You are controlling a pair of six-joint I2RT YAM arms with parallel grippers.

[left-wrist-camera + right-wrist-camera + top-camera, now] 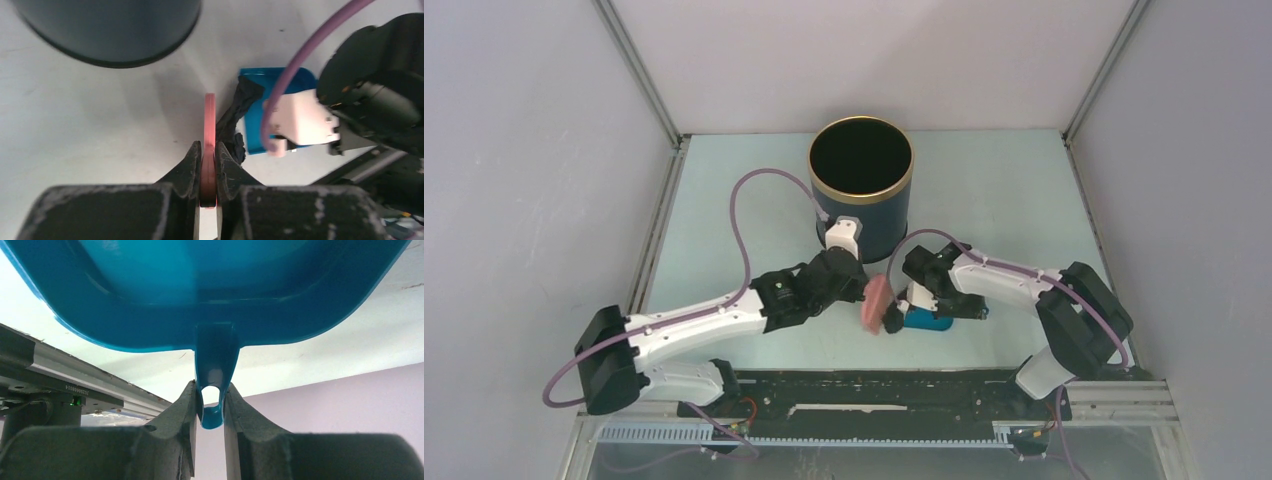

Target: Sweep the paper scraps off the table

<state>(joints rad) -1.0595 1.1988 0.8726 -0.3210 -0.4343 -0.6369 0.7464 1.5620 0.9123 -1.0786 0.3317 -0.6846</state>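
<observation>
My left gripper (860,290) is shut on the pink hand brush (876,300), held edge-on in the left wrist view (209,117) between the pads of that gripper (208,150). A dark clump shows by the bristles and the blue dustpan (272,80). My right gripper (921,300) is shut on the dustpan's handle (215,360); the pan (200,290) tilts above the pale table (724,220). I cannot tell whether the dark clump by the bristles is paper. Part of the pan's inside shows in the right wrist view.
A tall dark bin (861,185) with a gold rim stands just behind both grippers; it also shows in the left wrist view (115,30). A black railed strip (874,390) runs along the front edge. Grey walls enclose the table on three sides.
</observation>
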